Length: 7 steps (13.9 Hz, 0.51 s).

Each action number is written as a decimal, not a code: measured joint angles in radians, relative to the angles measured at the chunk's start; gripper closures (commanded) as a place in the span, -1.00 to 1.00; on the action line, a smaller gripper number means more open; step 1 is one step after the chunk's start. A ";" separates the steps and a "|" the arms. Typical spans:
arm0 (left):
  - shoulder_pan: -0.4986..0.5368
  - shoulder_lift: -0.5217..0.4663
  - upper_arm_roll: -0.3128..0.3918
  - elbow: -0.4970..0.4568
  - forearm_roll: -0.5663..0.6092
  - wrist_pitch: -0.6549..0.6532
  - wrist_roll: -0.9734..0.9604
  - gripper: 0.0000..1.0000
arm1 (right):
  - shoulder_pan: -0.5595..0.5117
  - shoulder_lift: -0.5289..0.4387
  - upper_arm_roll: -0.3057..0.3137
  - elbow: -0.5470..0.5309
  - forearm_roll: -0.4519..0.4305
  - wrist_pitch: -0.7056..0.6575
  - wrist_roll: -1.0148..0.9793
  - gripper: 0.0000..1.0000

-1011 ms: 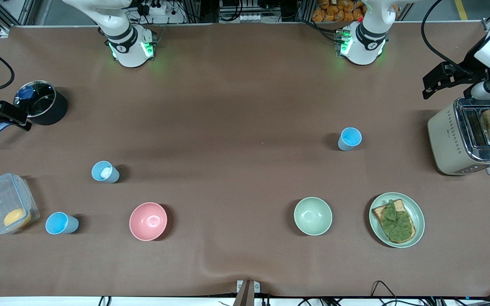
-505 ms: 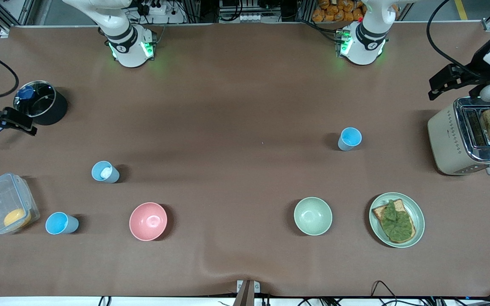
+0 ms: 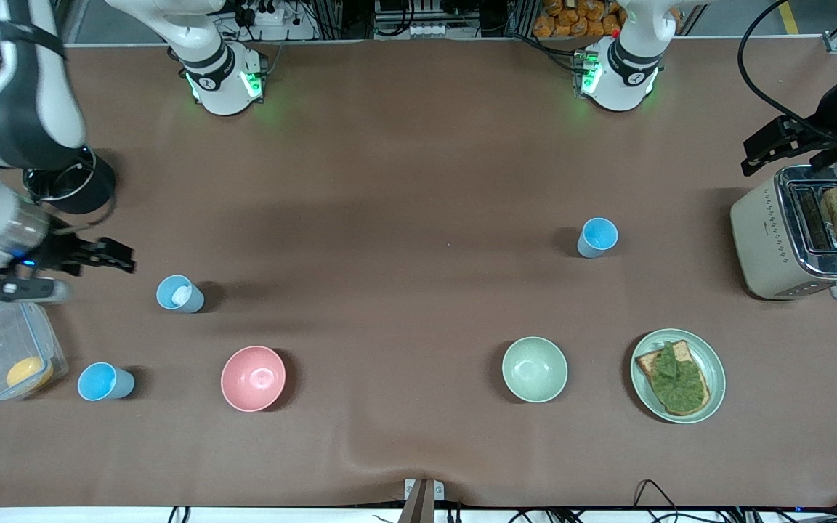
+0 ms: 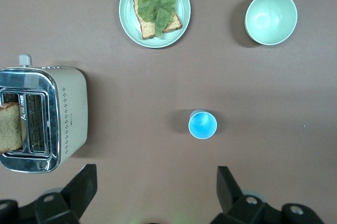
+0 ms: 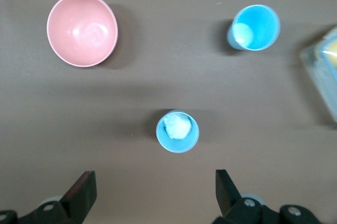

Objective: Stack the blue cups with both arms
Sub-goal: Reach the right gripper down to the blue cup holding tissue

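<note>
1. Front view: three blue cups stand upright and well apart on the brown worktop [image 3: 404, 181]. One cup [image 3: 597, 237] is toward the left arm's end. The cup holding something white [image 3: 179, 294] and the cup [image 3: 104, 382] just beside the clear container [image 3: 11, 351] are toward the right arm's end, the last being nearest the camera. The pink bowl [image 3: 253, 378] and the green bowl [image 3: 534, 369] sit between them. The right end effector [image 3: 110, 256] hangs above the worktop near the white-filled cup. The left end effector [image 3: 771, 142] is over the worktop beside the toaster [image 3: 800, 232].

2. Left wrist view: the left end effector [image 4: 158, 192] has its fingers [image 4: 81, 184] spread wide and empty. A lone cup [image 4: 202, 124] sits ahead of them, with the plate of toast [image 4: 155, 10] past it.

3. Right wrist view: the right end effector [image 5: 152, 192] is likewise spread and empty, lined up with the white-filled cup [image 5: 177, 131]. A second cup [image 5: 255, 27] stands farther off.

4. Handling: the cups look light, stiff and smooth, so they would likely tip or slide easily. Pinching one wall at the rim, or squeezing across the body, seems safest.
</note>
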 measured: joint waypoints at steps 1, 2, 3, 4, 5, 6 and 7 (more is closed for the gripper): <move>0.000 0.000 0.000 0.000 0.000 0.000 0.000 -1.00 | 0.012 0.001 0.001 -0.049 0.000 0.061 0.001 -1.00; 0.000 0.000 0.000 0.000 0.000 0.000 0.000 -1.00 | 0.021 0.003 0.002 -0.101 0.000 0.126 0.002 -1.00; 0.000 0.000 0.000 0.000 0.000 0.000 0.000 -1.00 | 0.026 0.008 0.002 -0.153 0.000 0.187 0.003 -1.00; 0.000 0.000 0.000 0.000 0.000 0.000 0.000 -1.00 | 0.027 0.019 0.002 -0.195 0.000 0.232 0.003 -1.00; 0.000 0.000 -0.001 0.000 0.000 0.000 0.000 -1.00 | 0.026 0.037 0.001 -0.219 0.000 0.259 0.003 -1.00; 0.000 0.000 -0.001 0.000 0.000 0.000 0.000 -1.00 | 0.026 0.058 -0.002 -0.229 0.000 0.275 0.003 -0.94; 0.000 0.000 -0.003 0.000 0.000 0.000 0.000 -1.00 | 0.025 0.080 -0.004 -0.232 0.000 0.288 0.003 -0.90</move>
